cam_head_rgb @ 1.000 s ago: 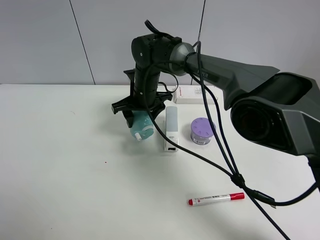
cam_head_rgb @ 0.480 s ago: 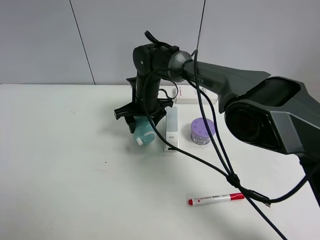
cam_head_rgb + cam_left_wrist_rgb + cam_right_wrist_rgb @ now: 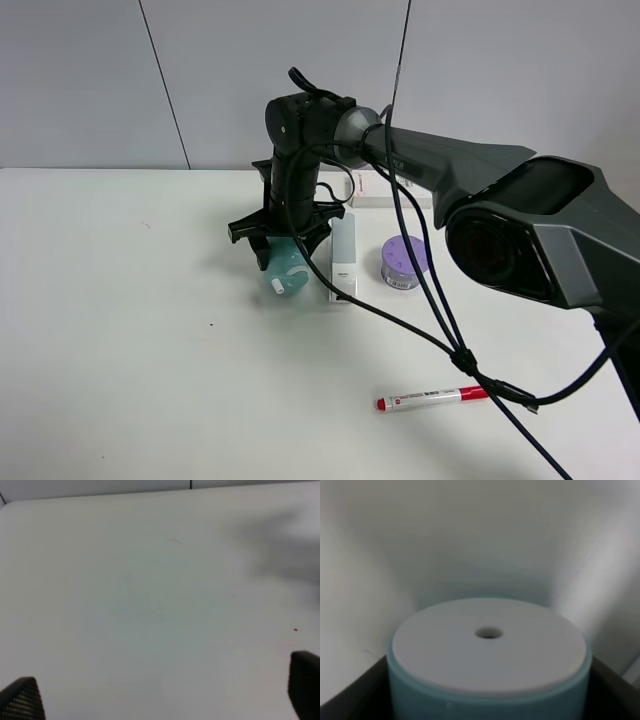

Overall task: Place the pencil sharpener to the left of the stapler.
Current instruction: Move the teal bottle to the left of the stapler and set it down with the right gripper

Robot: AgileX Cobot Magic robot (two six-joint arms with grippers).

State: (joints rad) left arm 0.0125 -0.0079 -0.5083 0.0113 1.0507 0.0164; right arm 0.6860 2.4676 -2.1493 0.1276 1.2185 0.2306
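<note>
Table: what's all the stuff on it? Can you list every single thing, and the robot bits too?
sharpener: one, teal, held just left of the stapler
stapler: one, white and grey-blue, middle of the table
pot: one, purple, right of the stapler
box: one, white, behind the stapler
marker: one, white with red ends, near the front
cable: one, black, trailing from the right arm
right gripper: black, shut on the sharpener
left gripper: black, open, above the table

Purple round container (image 3: 405, 262), red-capped marker (image 3: 432, 398) (lying nearer the front), flat white box (image 3: 368, 192), white table (image 3: 120, 350)
</note>
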